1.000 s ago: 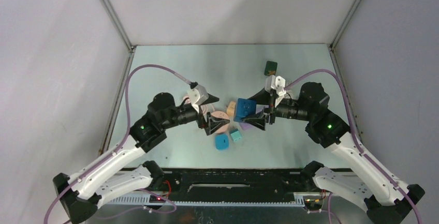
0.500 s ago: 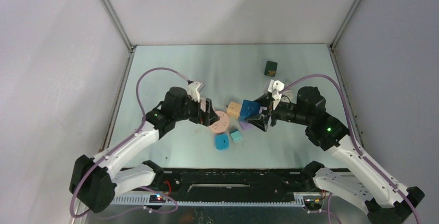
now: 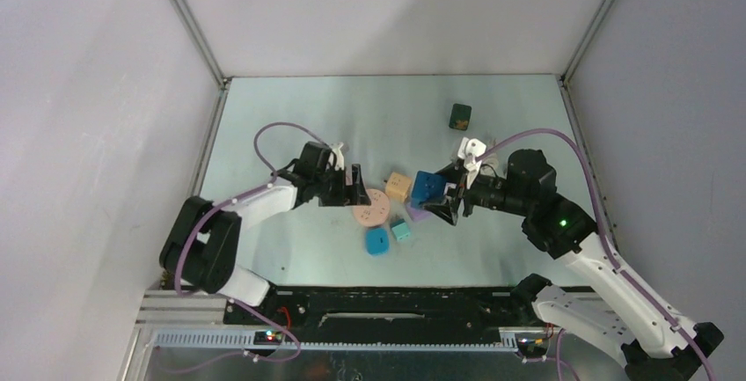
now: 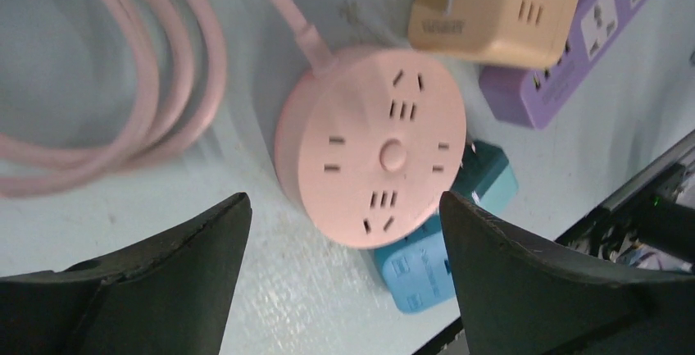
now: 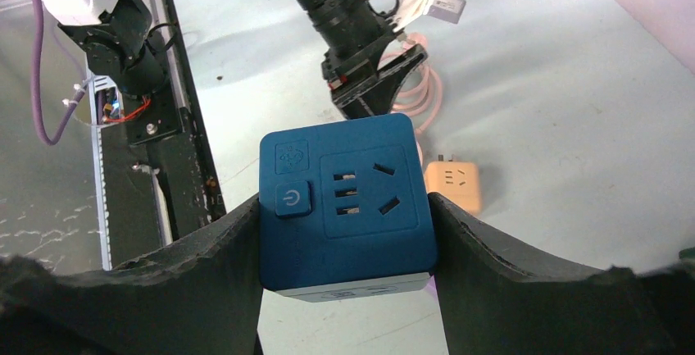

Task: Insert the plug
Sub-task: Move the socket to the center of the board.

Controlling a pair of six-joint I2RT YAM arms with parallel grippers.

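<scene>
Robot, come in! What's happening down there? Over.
Left end effector open, at pink round socket. Right end effector shut on blue cube. Tan cube and purple strip crowd beside the socket. Over.

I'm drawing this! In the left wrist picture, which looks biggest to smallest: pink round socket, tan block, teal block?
1. pink round socket
2. tan block, cut off by the picture's top edge
3. teal block, partly hidden by the pink round socket
</scene>
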